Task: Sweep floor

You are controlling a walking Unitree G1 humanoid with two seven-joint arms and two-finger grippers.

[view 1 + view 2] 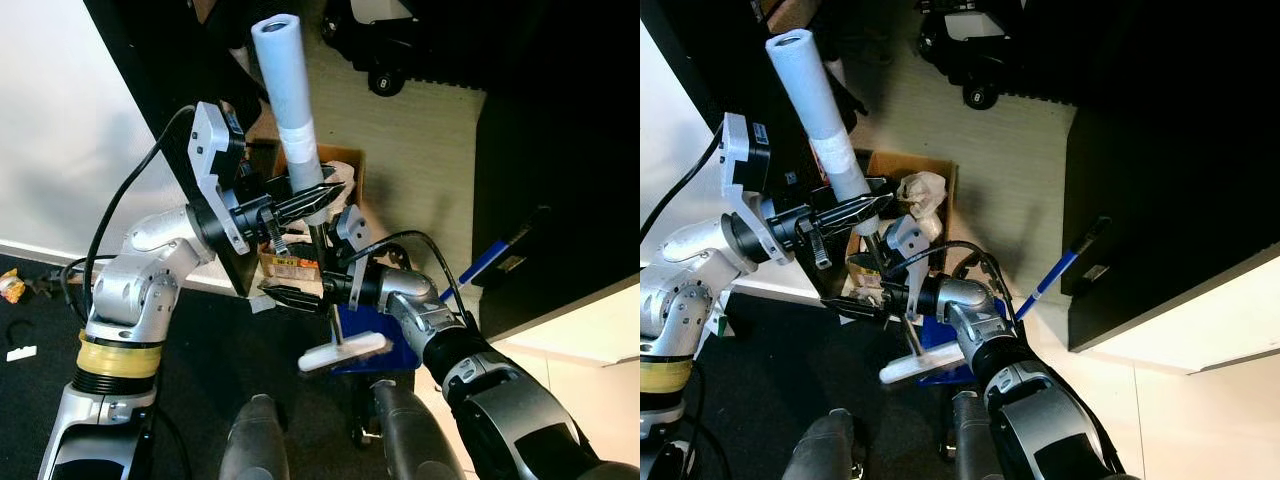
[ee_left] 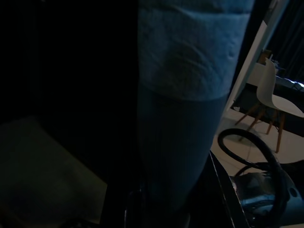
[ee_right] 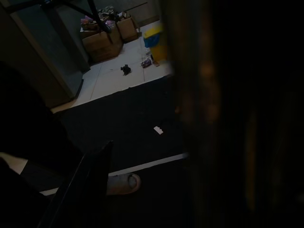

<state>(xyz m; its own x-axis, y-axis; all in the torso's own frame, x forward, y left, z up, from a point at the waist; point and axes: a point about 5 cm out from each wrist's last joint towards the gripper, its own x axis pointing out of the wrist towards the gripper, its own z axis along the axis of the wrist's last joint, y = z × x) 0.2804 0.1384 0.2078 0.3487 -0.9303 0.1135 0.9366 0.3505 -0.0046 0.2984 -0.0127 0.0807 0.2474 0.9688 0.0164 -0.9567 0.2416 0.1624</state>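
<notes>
Two grippers are clamped on one broom (image 1: 284, 80), held upright over the floor (image 1: 420, 150). The padded handle is pinched by the left gripper (image 1: 318, 198); the thin shaft below it is gripped by the right gripper (image 1: 296, 295). A dustpan (image 1: 375, 355) lies under the right jaws, a box (image 1: 910, 175) beyond them.

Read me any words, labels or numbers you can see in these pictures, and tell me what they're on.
No text reads clearly.
Printed label on the cardboard box, behind the broom handle: red and dark print, too small and blurred to read.
Sticker on the left gripper mount: too small to read.
Both wrist views: too dark for any text.
</notes>
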